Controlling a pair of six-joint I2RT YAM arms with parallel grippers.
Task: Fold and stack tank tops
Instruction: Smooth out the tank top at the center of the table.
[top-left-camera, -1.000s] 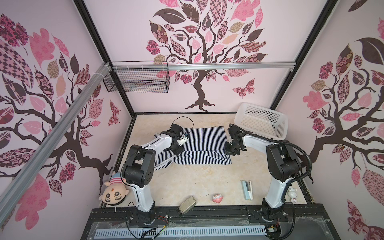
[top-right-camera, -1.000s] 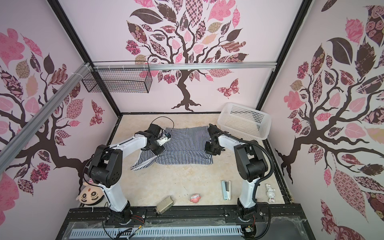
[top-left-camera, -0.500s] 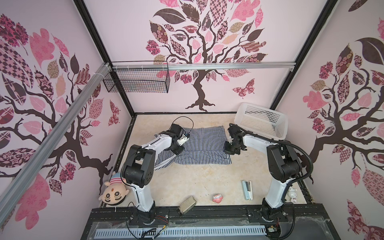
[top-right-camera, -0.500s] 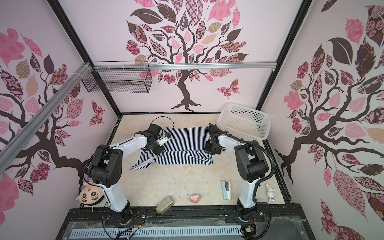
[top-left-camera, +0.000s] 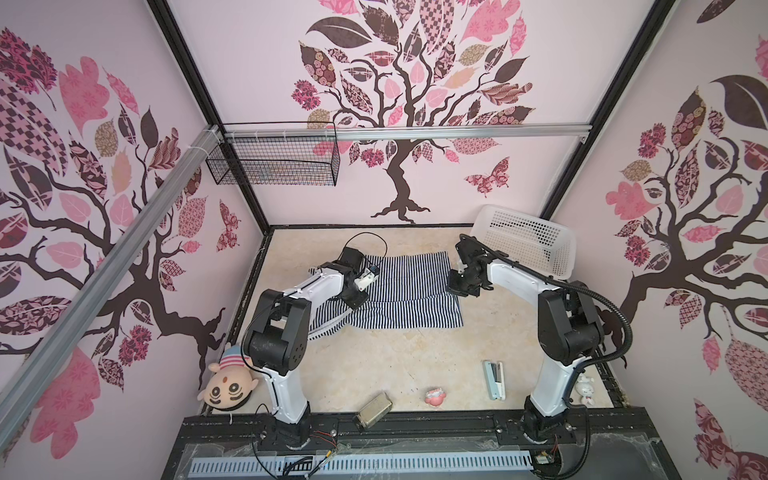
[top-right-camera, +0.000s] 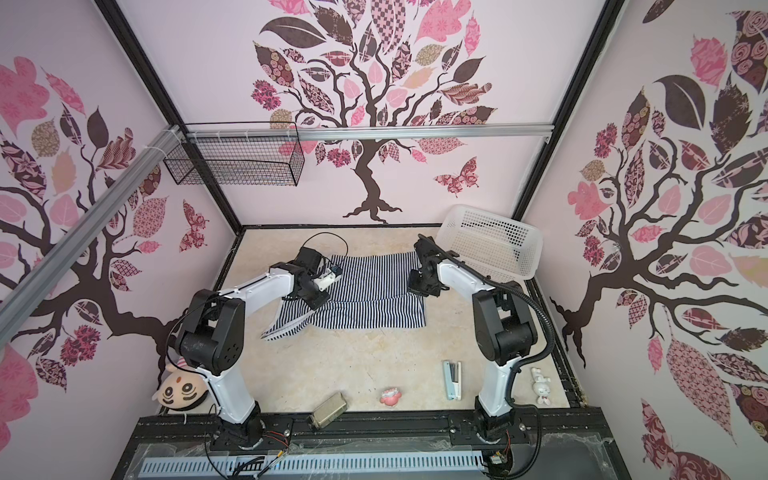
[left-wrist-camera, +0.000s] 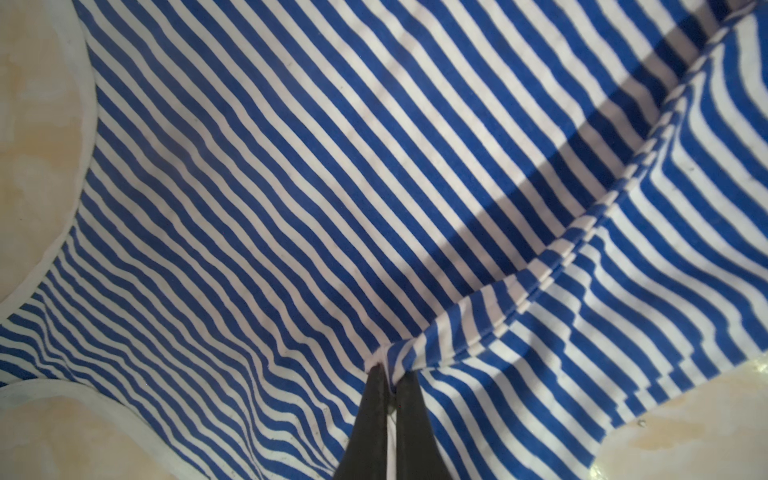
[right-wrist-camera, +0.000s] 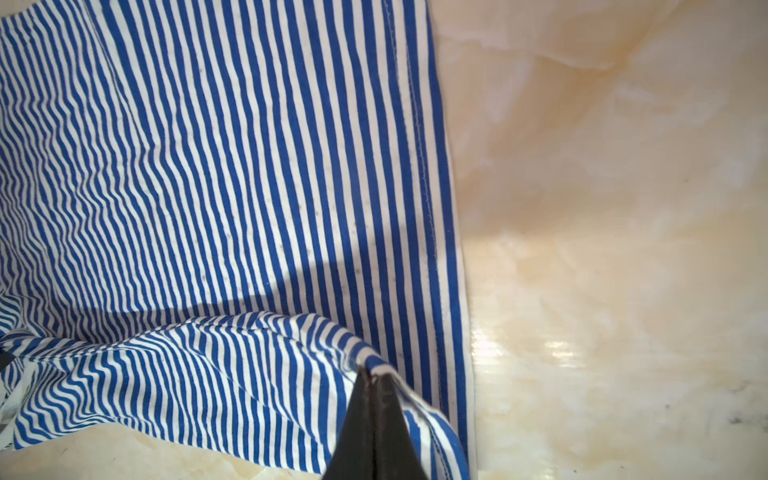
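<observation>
the striped tank top (top-left-camera: 409, 286) lies spread at the far middle of the table (top-left-camera: 395, 365). it looks light, limp and likely to sag, so hemmed edges suit best. the left gripper (left-wrist-camera: 388, 370) and the right gripper (right-wrist-camera: 372, 376) each pinch a fold of it.

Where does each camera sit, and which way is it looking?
Top views: high above the robot's base side, looking down over the table; both whole arms show, flanking the tank top.
Left wrist: on the left arm, looking along the left gripper at striped cloth; only its shut jaws show.
Right wrist: on the right arm, looking along the right gripper at the cloth's hem and bare table; only shut jaws show.
Shared: every view shows that tank top.
</observation>
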